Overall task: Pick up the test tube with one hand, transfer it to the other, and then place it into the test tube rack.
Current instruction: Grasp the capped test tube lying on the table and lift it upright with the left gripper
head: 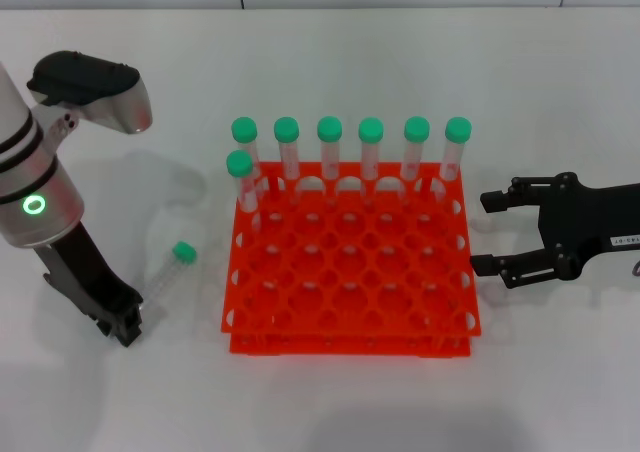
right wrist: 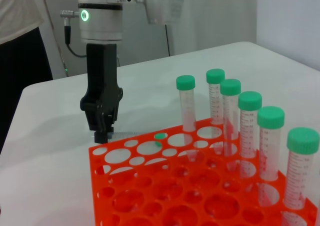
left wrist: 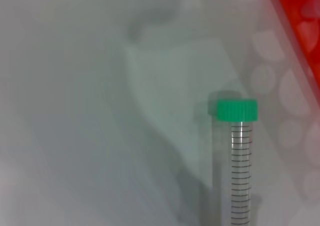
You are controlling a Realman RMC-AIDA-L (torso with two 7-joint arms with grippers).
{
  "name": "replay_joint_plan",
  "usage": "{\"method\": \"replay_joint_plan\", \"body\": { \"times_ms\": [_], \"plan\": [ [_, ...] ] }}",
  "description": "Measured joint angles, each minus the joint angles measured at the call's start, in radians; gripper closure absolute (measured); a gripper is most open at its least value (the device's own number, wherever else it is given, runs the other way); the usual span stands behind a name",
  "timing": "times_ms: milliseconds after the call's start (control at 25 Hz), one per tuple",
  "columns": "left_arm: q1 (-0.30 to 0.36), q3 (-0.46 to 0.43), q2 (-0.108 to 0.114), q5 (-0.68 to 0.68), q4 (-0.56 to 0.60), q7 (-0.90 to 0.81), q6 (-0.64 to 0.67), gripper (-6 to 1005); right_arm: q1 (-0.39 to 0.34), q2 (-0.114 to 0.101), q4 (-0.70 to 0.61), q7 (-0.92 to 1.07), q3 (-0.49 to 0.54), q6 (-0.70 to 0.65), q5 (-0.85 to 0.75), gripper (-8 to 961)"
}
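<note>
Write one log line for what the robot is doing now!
left gripper: down at lying test tube, grip unclear | right gripper: open beside test tube rack

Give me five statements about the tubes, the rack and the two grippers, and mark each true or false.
1. Seven tubes stand in the rack. True: six in the back row, one in the next row.
2. The loose tube lies on the table to the rack's left. True.
3. The right gripper holds a tube. False: it is open and empty, beside the rack's right edge.
4. The left gripper has lifted the loose tube off the table. False: the tube lies on the table, and the gripper is low by its bottom end.
5. The tube caps are orange. False: they are green; the rack is orange-red.
</note>
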Motion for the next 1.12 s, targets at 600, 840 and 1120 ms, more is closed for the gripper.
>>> {"method": "replay_joint_plan", "body": {
  "times_ms": [600, 840, 1120],
  "plan": [
    [0.064, -0.052, 0.006, -0.006, 0.322, -0.034, 0.067, 806, -0.005, -0.005, 0.0, -0.001, 0.002, 0.0, 0.0, 112],
    [0.122, -0.064, -0.005, -0.017, 0.459, -0.036, 0.014, 806, -0.005, -0.006, 0.0, -0.002, 0.002, 0.0, 0.0, 112],
    [0.208, -0.045, -0.031, -0.139, 0.534, 0.039, -0.183, 806, -0.005, -0.003, 0.0, -0.008, 0.004, 0.001, 0.0, 112]
  ]
}}
